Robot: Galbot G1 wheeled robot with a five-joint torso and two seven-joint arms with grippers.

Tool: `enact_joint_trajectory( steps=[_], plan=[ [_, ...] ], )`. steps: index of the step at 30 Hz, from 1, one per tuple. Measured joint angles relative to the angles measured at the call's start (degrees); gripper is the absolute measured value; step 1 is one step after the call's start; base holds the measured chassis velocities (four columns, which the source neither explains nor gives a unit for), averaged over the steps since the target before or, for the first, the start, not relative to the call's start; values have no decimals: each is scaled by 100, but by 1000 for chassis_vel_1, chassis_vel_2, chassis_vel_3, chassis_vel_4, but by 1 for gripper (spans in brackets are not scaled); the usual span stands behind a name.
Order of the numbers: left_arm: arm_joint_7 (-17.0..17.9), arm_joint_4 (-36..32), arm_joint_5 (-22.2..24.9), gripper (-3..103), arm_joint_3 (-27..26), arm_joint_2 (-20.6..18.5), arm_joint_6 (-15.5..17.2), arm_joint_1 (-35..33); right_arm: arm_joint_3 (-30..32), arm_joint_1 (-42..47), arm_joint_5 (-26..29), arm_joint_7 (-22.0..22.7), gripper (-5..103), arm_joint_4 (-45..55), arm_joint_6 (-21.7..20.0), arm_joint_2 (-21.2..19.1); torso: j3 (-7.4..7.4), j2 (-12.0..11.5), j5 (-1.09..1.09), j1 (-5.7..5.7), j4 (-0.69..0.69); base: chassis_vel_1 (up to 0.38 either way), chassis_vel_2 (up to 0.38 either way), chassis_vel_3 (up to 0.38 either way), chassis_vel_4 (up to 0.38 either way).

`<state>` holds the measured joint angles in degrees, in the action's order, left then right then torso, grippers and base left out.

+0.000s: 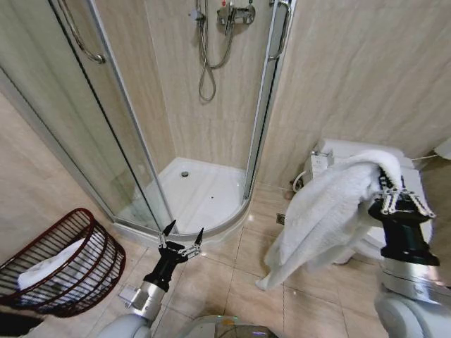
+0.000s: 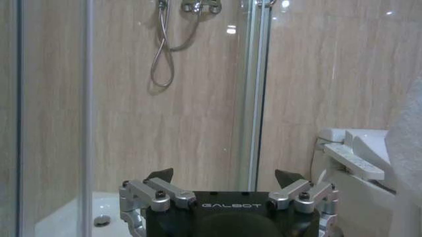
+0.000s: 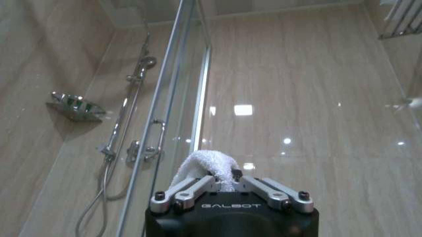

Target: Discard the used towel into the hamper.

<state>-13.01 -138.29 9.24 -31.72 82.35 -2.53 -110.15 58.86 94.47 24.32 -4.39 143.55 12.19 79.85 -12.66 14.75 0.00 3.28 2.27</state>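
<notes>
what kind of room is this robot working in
A tiled bathroom, most likely in a home or hotel. A glass shower enclosure with a hose and mixer fills the corner, a white toilet stands against the wall, and a wire hamper sits on the floor.

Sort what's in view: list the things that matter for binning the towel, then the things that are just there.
Part of the job:
- white towel, clamped in the right pincer and hanging down
- hamper, on the floor at the robot's left, tilted, white cloth inside
- left pincer, open, empty, held low

Just there:
- toilet
- shower tray
- shower hose
- glass door
</notes>
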Motion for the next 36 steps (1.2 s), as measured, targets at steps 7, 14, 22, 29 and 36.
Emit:
enact_joint_trajectory(
  steps=[7, 14, 22, 29, 36],
  plan=[
    [0, 0, 0, 100, 0, 0, 0, 0, 151, -5, 178, 26, 3, -2, 15, 7, 0, 0, 0, 0, 0, 0, 0, 0, 0],
    [0, 0, 0, 100, 0, 0, 0, 0, 161, -24, 205, 26, 3, -11, 27, -8, 0, 0, 0, 0, 1, -28, 30, 32, -31],
    [0, 0, 0, 100, 0, 0, 0, 0, 71, -40, 126, 86, 3, -22, 170, -5, -2, 0, 2, 3, 1, -89, 73, 92, -89],
    [0, 0, 0, 100, 0, 0, 0, 0, 75, -65, 161, 86, 3, -24, 211, -35, -29, 52, -1, 24, 1, 1, 17, -11, 2],
    [0, 0, 0, 100, 0, 0, 0, 0, 86, -105, 189, 71, 3, -26, 218, -68, -151, 215, -1, 69, 1, 0, 0, 0, 0]
  ],
)
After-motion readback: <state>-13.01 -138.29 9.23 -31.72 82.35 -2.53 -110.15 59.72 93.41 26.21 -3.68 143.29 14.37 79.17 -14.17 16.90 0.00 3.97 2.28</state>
